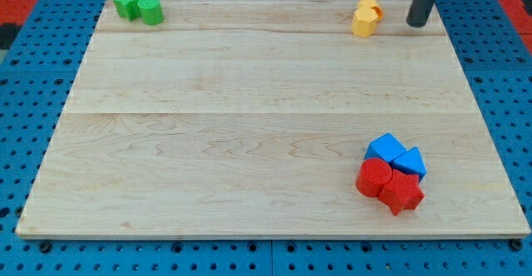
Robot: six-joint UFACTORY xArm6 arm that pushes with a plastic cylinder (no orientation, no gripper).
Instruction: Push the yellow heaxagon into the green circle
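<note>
Two yellow blocks stand touching at the view's top right: the yellow hexagon (362, 25) in front, and a second yellow block (368, 7) behind it whose shape I cannot make out. The green circle (151, 12) stands at the top left, touching a green star (127, 4) on its left. My tip (415, 23) rests on the board just to the right of the yellow blocks, with a small gap between them. The green circle lies far to the left of the hexagon along the board's top edge.
A cluster at the bottom right holds two blue blocks (385, 150) (410, 161) and two red blocks (374, 177) (401, 192), all touching. The wooden board (249, 126) lies on a blue pegboard; its top edge runs close behind the yellow and green blocks.
</note>
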